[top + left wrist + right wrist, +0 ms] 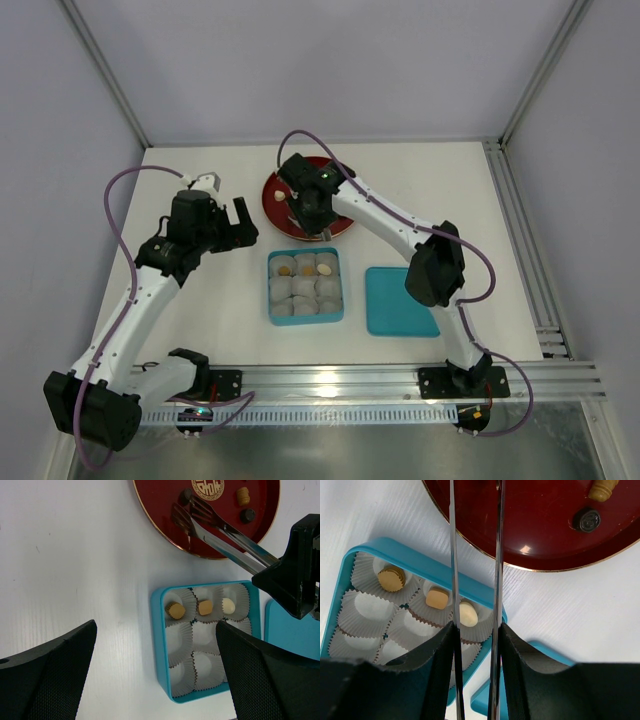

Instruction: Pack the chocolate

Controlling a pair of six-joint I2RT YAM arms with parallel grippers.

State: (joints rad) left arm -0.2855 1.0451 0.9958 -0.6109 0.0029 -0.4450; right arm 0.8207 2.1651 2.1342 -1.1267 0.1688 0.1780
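Note:
Three chocolates, tan (175,610), tan (205,607) and cream (228,605), sit in paper cups in the back row of the teal box (271,292). They also show in the right wrist view (391,578). On the red plate (272,200) lie a tan piece (243,496) and two dark pieces (247,515), (186,496). My right gripper (305,208) (476,630) is shut on metal tongs (225,535). The tong tips rest over the plate beside one dark piece. My left gripper (236,222) (156,626) is open and empty, above the table left of the box.
The teal lid (400,302) lies flat right of the box; it also shows in the left wrist view (295,635). The other paper cups (207,667) in the box hold nothing. A metal rail (520,250) runs along the table's right edge.

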